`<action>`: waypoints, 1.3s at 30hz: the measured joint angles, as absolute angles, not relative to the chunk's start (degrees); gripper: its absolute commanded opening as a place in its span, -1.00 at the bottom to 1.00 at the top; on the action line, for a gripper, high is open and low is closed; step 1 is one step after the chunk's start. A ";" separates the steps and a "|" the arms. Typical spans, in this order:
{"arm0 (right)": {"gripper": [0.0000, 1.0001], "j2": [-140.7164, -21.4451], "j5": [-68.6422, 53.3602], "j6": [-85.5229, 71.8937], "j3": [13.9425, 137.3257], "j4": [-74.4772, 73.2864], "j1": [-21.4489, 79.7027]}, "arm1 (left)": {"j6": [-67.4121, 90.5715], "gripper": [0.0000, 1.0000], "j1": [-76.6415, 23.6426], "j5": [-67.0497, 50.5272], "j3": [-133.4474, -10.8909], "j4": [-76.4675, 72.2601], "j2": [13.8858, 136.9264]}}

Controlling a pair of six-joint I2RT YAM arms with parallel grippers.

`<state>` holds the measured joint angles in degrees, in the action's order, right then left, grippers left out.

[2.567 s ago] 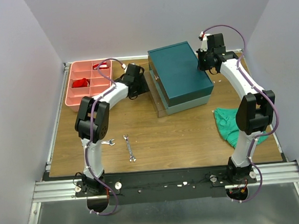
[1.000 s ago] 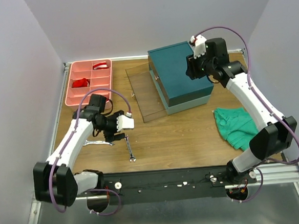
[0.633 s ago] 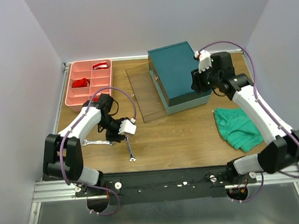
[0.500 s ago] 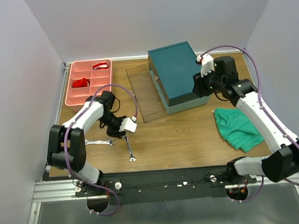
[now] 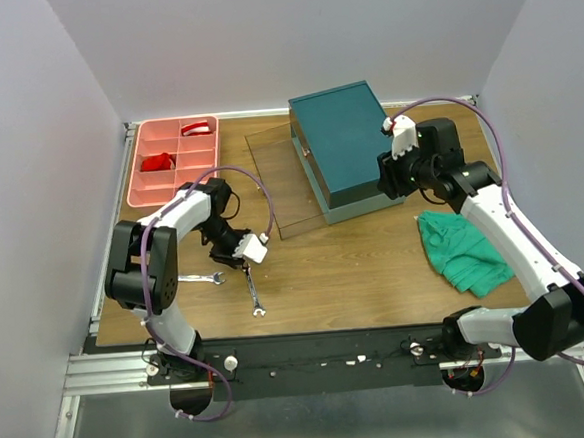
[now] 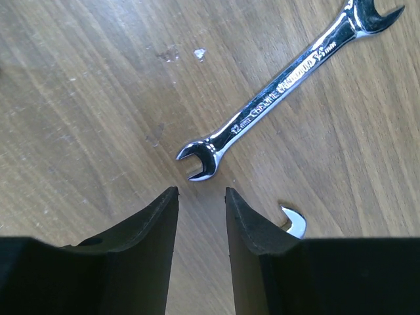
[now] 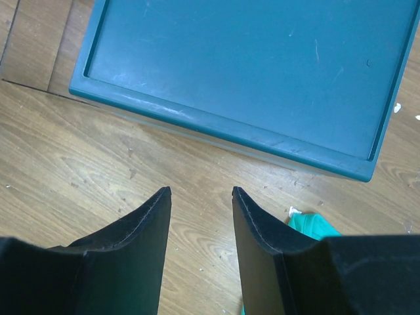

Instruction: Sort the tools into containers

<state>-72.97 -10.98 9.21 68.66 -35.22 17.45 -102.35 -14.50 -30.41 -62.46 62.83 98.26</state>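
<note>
Two small silver wrenches lie on the wooden table, one (image 5: 253, 290) and the other (image 5: 201, 278) just to its left. My left gripper (image 5: 239, 264) hovers low over them, open, with nothing between the fingers. In the left wrist view one wrench (image 6: 289, 82) has its open end just beyond the gripper (image 6: 200, 193), and the tip of the second wrench (image 6: 293, 221) peeks out beside the right finger. My right gripper (image 5: 388, 178) hangs open at the near right corner of the teal box (image 5: 344, 135). The pink divided tray (image 5: 135, 195) sits at the back left.
A clear plastic drawer stands pulled out from the left side of the box. A green cloth (image 5: 465, 252) is crumpled at the right, its edge (image 7: 315, 226) beside my right finger. Red items (image 5: 156, 162) lie in the pink tray.
The left arm folded in and brought its gripper over the wrenches, its jaws narrowing. The right gripper drifted from above the teal box toward its near right corner.
</note>
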 measured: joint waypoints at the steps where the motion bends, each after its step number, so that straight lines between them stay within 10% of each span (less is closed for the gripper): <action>1: 0.01 -72.97 -10.96 9.26 68.66 -35.20 17.45 | -102.94 -0.12 -14.50 -30.24 -62.46 62.87 98.72; 18: 0.01 -74.56 -9.61 10.22 68.66 -34.35 17.45 | -111.74 -0.36 -16.53 -27.97 -60.29 61.56 99.48; 26: -0.02 -74.81 -9.26 10.68 68.69 -34.33 17.45 | -113.49 -0.92 -18.48 -24.75 -55.13 58.13 94.70; 39: -0.06 -76.18 -17.85 9.87 71.94 -34.11 25.47 | -105.69 -1.00 -20.64 -24.88 -46.37 48.03 85.76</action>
